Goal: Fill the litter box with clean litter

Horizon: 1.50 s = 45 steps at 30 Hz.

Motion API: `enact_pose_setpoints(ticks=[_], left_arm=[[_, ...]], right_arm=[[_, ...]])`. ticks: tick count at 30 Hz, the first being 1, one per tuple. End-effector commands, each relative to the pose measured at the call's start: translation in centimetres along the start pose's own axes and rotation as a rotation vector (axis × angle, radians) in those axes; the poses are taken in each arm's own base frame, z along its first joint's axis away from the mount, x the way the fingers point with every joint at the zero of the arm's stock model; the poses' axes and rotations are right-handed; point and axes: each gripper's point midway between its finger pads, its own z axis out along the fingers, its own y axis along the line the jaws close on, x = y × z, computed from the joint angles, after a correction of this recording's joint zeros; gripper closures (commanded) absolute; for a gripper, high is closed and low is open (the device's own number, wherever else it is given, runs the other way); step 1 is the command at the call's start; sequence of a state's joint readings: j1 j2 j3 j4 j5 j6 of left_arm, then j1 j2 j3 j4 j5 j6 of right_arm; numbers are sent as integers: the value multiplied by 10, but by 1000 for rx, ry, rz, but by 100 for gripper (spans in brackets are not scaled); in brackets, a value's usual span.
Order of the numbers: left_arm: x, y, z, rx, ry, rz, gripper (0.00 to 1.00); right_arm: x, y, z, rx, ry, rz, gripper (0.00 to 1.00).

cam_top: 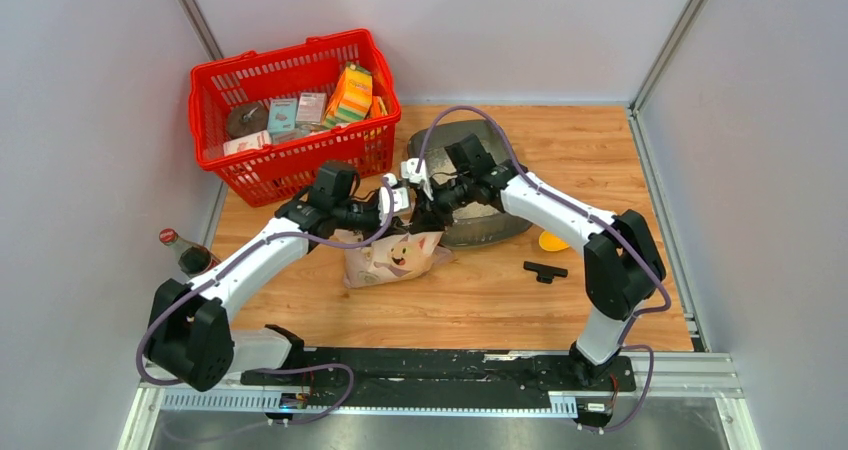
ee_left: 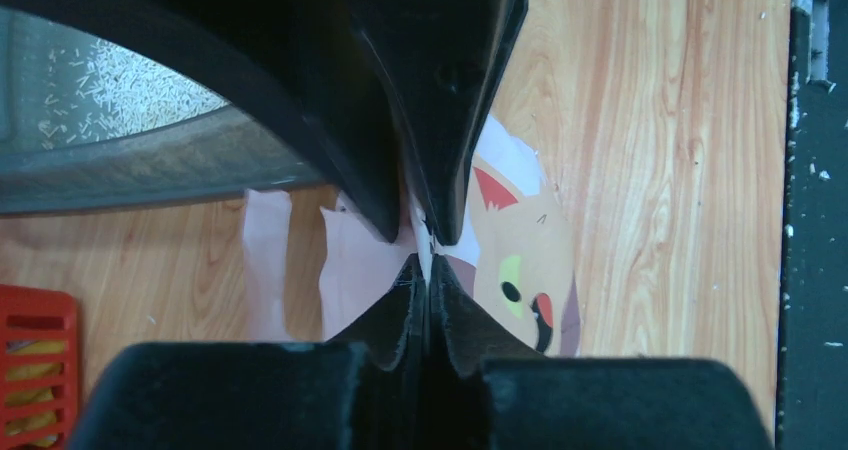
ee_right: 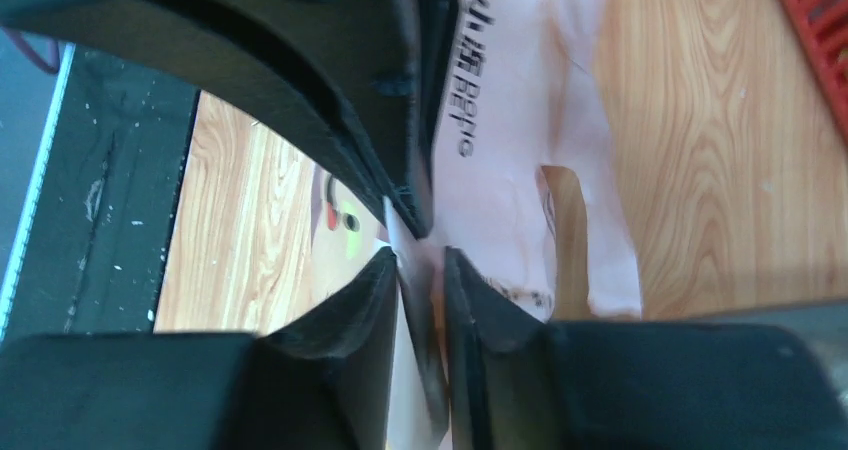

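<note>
The dark grey litter box sits at mid-table, and its wall fills the upper left of the left wrist view. Pale clean litter lies inside it. A beige paper bag printed with a cartoon cat lies in front of the box. Both grippers meet over the bag's top edge, fingertip to fingertip. My left gripper is shut on a thin paper edge of the bag. My right gripper pinches a fold of the bag, jaws slightly apart around the paper.
A red mesh basket holding boxes stands at the back left, close to the litter box. A yellow scoop and a small black T-shaped part lie to the right. A cola bottle stands at the left wall.
</note>
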State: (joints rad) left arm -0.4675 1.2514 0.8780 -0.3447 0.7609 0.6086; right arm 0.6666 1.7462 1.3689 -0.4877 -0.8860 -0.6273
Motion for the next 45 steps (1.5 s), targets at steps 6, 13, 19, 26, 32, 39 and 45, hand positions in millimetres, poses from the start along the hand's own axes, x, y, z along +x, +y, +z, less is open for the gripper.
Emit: enact_pose_setpoints(ticks=[6, 13, 19, 26, 32, 39, 45], left_arm=[[-17, -7, 0, 63, -21, -59, 100], [-23, -13, 4, 79, -44, -233, 100], [-24, -12, 5, 73, -46, -289, 100], [-16, -8, 6, 61, -44, -350, 100], [-18, 7, 6, 42, -78, -437, 100], [-11, -4, -4, 136, -37, -348, 75], [29, -30, -53, 201, 208, -157, 59]], right_arm=[[-36, -49, -105, 235, -118, 111, 43], [-26, -30, -100, 240, -39, -168, 37], [-27, -10, -65, 114, -56, -196, 36], [-6, 1, -31, -5, -20, -218, 38], [18, 2, -18, -48, 29, -193, 42], [22, -14, -14, 32, 50, -35, 97], [20, -18, -23, 68, 59, -10, 100]])
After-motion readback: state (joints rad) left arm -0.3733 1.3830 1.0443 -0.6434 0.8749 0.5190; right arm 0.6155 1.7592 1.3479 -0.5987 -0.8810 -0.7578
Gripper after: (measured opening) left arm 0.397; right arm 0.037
